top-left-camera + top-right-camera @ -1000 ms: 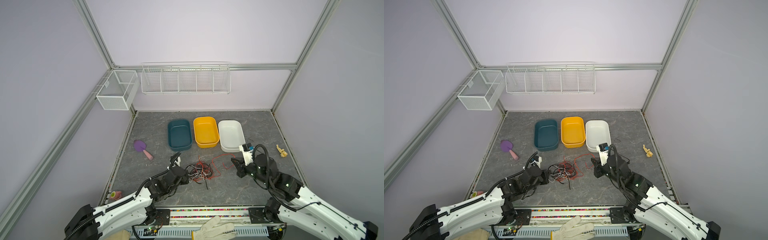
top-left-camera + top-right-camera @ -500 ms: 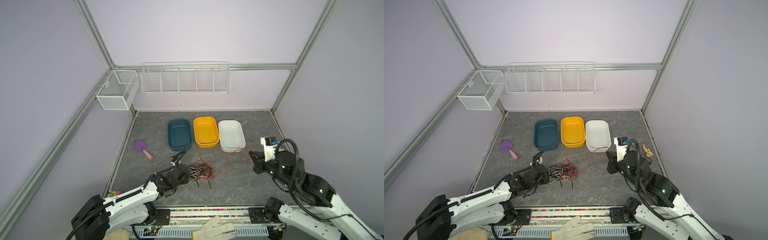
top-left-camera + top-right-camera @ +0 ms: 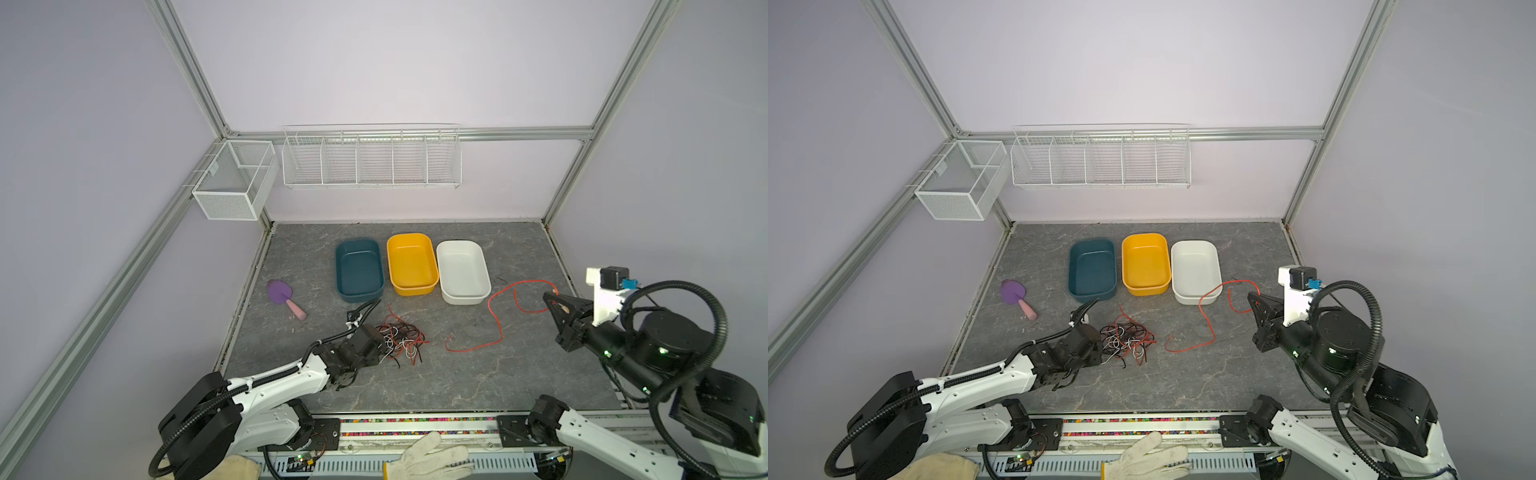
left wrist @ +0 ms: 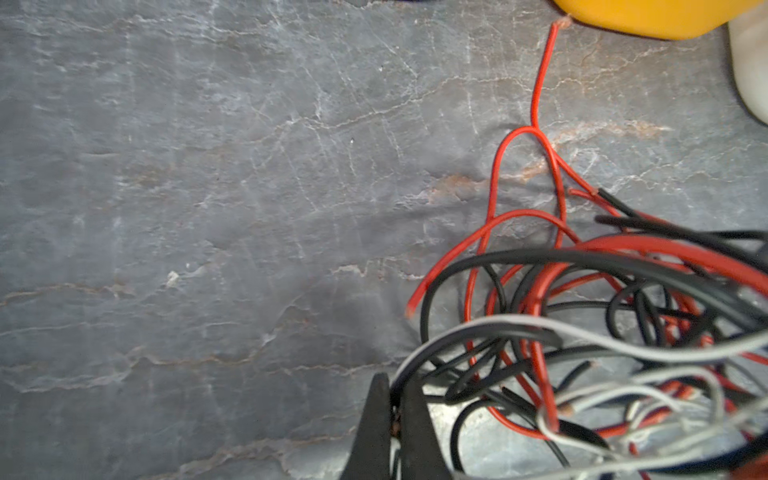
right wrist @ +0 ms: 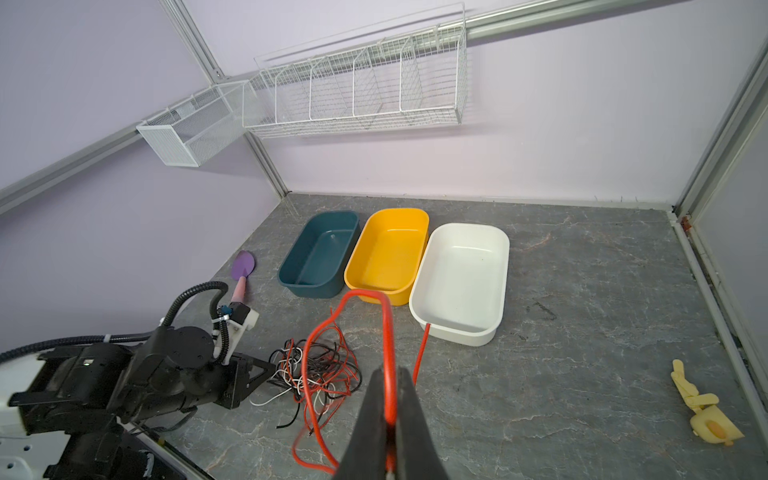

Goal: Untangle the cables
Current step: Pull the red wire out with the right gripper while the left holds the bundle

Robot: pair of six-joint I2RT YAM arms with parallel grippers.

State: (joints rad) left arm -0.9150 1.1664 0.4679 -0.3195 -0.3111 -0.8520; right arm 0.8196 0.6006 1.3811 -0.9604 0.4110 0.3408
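Left tool low, jaws together; right tool aloft, jaws together

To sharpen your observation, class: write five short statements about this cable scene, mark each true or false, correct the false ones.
1. The right gripper is shut on a red cable. True.
2. That red cable runs through the tangle. False: in both top views it lies apart from it.
3. The tubs hold cables. False: the teal tub, yellow tub and white tub are empty.
4. The left gripper is shut at the tangle's edge. True.
5. The purple scoop lies right of the tubs. False: left of them.
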